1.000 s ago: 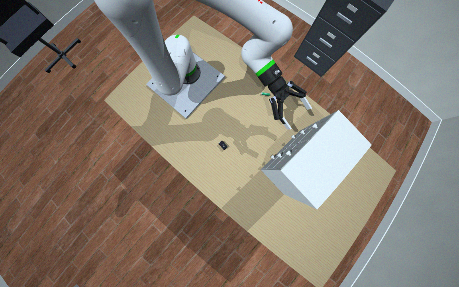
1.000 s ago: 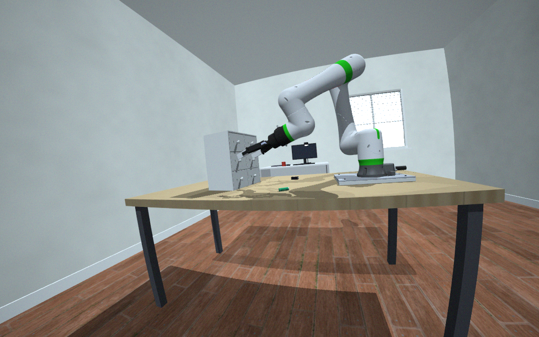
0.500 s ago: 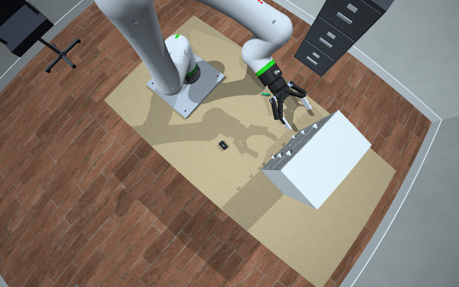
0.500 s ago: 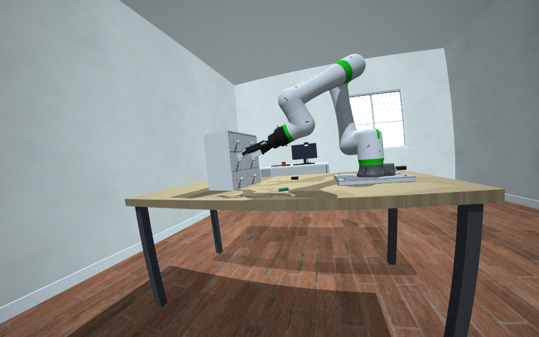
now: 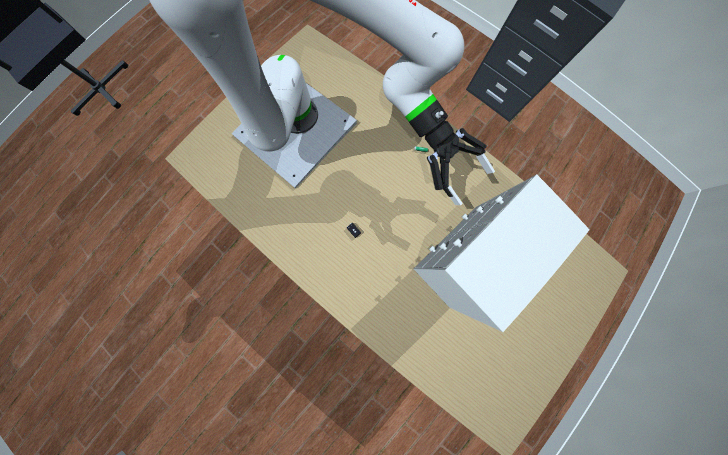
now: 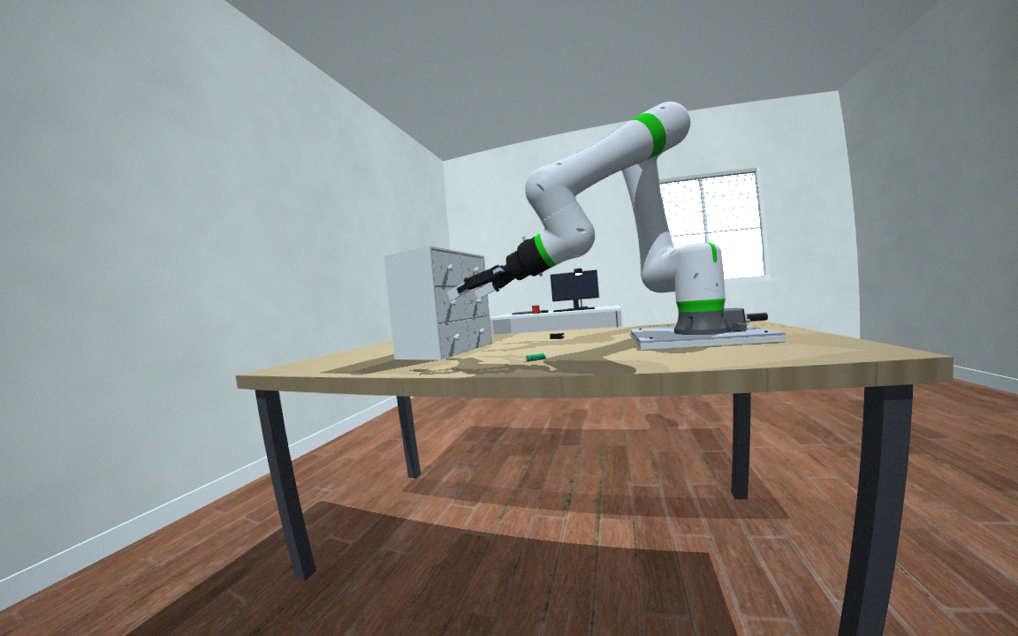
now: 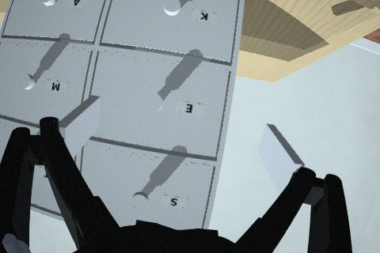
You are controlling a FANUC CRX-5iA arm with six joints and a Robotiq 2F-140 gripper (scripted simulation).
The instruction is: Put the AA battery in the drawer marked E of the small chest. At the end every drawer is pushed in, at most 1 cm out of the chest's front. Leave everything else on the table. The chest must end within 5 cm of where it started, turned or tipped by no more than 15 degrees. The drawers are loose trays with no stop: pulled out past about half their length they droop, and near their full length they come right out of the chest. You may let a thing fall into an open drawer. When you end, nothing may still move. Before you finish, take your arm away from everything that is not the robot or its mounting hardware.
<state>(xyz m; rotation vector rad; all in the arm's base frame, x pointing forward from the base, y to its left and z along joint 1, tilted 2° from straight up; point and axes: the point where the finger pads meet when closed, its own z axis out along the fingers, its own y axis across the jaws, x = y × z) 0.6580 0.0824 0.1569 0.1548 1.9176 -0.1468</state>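
Note:
The small white chest [image 5: 516, 249] [image 6: 410, 308] stands upright on the table, its grey lettered drawer fronts facing the arm. All visible drawers look pushed in. Drawer E [image 7: 119, 87] is in the middle row of the wrist view, between K and S, its knob [image 7: 159, 103] pale and partly in shadow. My gripper [image 5: 471, 179] [image 6: 468, 289] [image 7: 181, 125] is open and empty, in front of the chest, its fingertips to either side of drawer E's column in the wrist view. The green AA battery [image 5: 421, 149] [image 6: 535, 357] lies on the table behind the gripper, towards the arm's base.
A small dark block [image 5: 353, 230] [image 6: 556, 336] lies on the table [image 5: 309, 254] [image 6: 813, 367], well away from the battery. Drawers K [image 7: 138, 28], M [image 7: 59, 63], A [image 7: 79, 20] and S [image 7: 119, 174] surround E. The arm's base plate [image 5: 327, 135] [image 6: 702, 340] is opposite the chest.

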